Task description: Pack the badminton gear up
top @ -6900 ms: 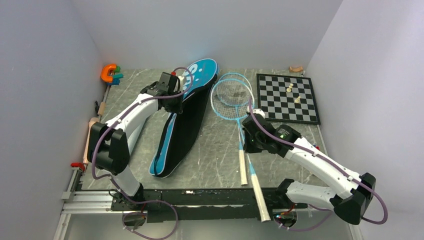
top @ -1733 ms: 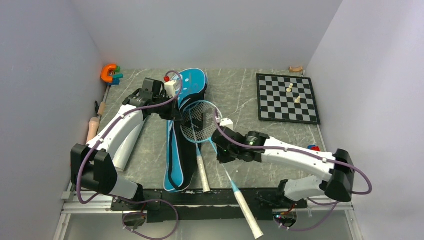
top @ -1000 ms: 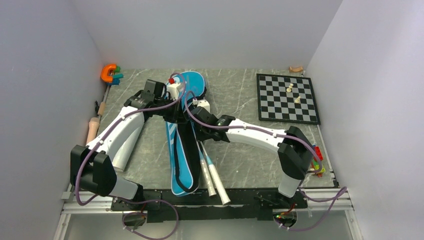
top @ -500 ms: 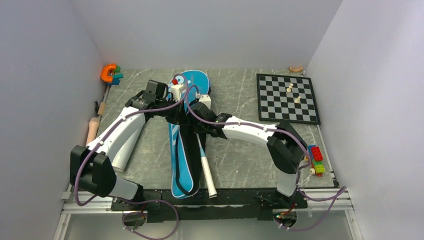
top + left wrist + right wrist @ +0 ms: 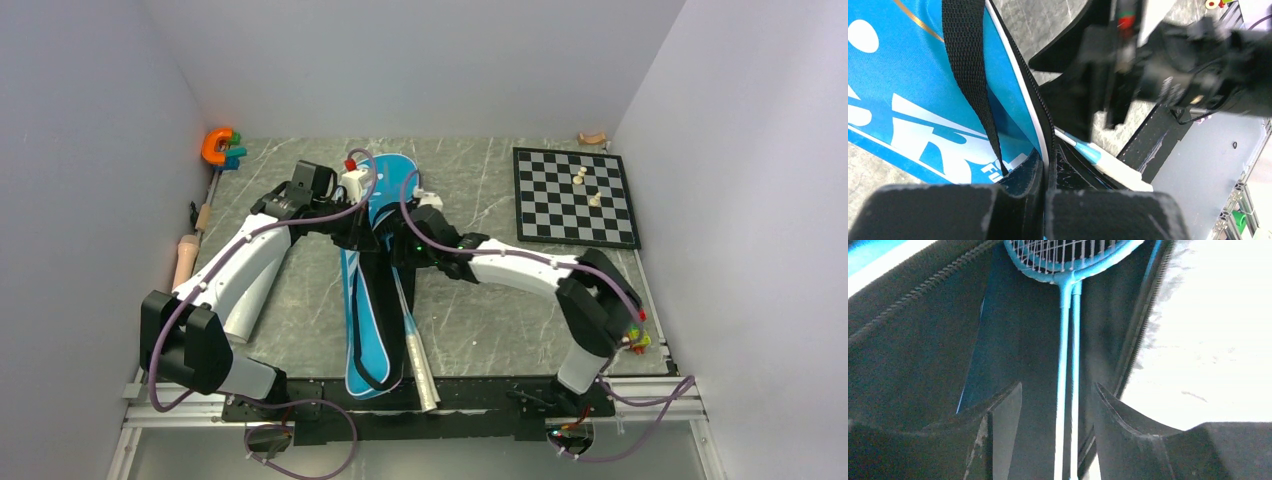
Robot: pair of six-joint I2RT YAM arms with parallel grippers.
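Bag: the bag (image 5: 362, 330) lies lengthwise in the middle of the counter (image 5: 480, 320), with its long side open.
Left pincer: the left pincer (image 5: 1044, 197) is closed on the zipper edge of the bag and holds the flap up.
Right pincer: the right pincer (image 5: 1057, 390) is open. The two shafts run between its fingers, with a gap on each side.
Rackets: both rackets (image 5: 1068, 330) have their heads inside the bag, on the dark lining. The white handles (image 5: 420, 365) stick out at the near end.
Handling, rackets: I think they are light and stiff, the strings are delicate and the thin shafts are slippery. A good place to hold them is low on the shaft or at the handle, never on the strings.
Handling, bag: it looks soft and floppy. I think the flap will fall shut if it is let go, so the firm zipper edge is the best place to hold. The strap (image 5: 970, 75) hangs loose and could catch.
Writing: the blue side has big white letters, but only parts of them are in view, so I cannot read a whole word.
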